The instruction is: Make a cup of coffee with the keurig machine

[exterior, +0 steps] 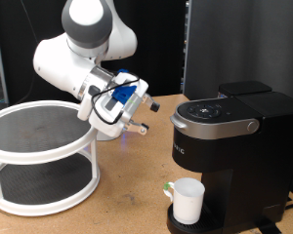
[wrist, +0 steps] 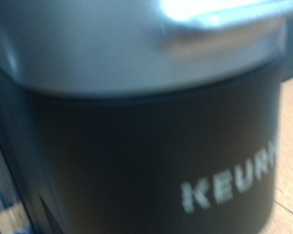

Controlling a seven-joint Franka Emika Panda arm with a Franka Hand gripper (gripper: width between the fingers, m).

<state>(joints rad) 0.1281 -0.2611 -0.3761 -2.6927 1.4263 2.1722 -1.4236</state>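
Note:
The keurig machine (exterior: 230, 136) stands at the exterior view's right, matte black, its silver-grey lid handle (exterior: 217, 125) down and closed. The cup (exterior: 188, 201), white with a greenish handle, sits on the machine's drip tray under the spout. My gripper (exterior: 145, 115) hangs in the air just left of the machine's head, fingers pointing toward it, wide apart, holding nothing. In the wrist view the machine (wrist: 137, 146) fills the frame, blurred, with its white KEURIG lettering (wrist: 232, 185) and the silver handle (wrist: 220, 24). No fingers show there.
A white two-tier round rack (exterior: 41, 156) with dark mesh shelves stands at the exterior view's left. The wooden table (exterior: 127, 210) runs between rack and machine. A dark panel (exterior: 239, 44) rises behind the machine.

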